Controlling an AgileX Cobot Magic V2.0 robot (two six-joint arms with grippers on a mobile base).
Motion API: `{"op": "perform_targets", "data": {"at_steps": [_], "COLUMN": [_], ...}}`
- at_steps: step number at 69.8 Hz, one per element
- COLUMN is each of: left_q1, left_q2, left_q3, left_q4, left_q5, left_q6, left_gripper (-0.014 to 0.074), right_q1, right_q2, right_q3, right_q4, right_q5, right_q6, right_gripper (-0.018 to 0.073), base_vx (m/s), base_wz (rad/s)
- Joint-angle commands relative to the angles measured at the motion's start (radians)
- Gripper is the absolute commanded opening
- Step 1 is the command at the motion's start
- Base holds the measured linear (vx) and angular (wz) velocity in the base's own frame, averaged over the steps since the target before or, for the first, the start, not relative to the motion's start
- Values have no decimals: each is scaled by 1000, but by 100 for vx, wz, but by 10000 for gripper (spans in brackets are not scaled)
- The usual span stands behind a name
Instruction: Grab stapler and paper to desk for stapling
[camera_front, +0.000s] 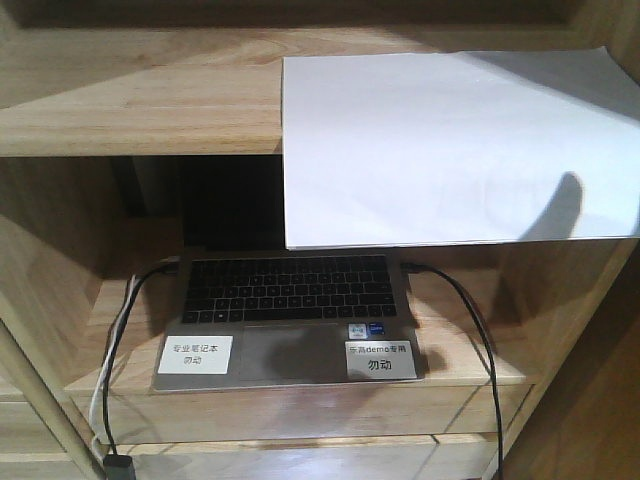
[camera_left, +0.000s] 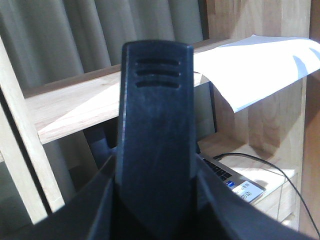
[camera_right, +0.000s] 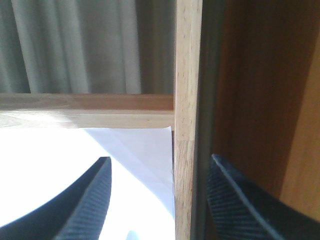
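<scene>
One white paper (camera_front: 450, 140) lies flat on the top shelf board (camera_front: 130, 100), at the right end. Its front part sticks out past the edge of the board and hangs in the air above a laptop (camera_front: 285, 320). The laptop sits open on the lower shelf (camera_front: 470, 372). Two small white labels (camera_front: 195, 353) are stuck on it near the front. A black cable (camera_front: 470, 315) goes in at each side.

The right gripper (camera_right: 160, 159) is up close to the paper. Its two black fingers (camera_right: 95, 200) are spread wide and hold nothing. In its wrist view a wooden post (camera_right: 187, 75) stands between them, and the paper shows bright under the left finger.

The left gripper (camera_left: 156, 65) is down and to the left of the paper, not touching it. Only one wide black part shows, so I cannot tell if it is spread or pressed together. A grey curtain (camera_left: 75, 35) hangs behind the shelf.
</scene>
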Motion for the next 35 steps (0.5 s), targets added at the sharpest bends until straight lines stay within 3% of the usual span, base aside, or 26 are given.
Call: {"op": "perform_targets", "data": {"at_steps": [1, 25, 35], "left_q1": [-3, -3, -3], "left_q2": [20, 20, 20], "left_q3": [-24, -24, -24], "left_q4": [-7, -7, -7], "left_q5": [-121, -121, -121], "left_q6": [0, 0, 0], "left_gripper": [-6, -6, -6], "right_q1": [-1, -1, -1], "right_q2": [9, 9, 9], "right_q3": [-29, -29, -29], "right_q4": [0, -3, -3], "right_q5": [-71, -76, -79], "right_q6": [-3, 0, 3], "right_gripper": [398, 410, 525], "base_vx": [0, 0, 0], "base_wz": [0, 0, 0]}}
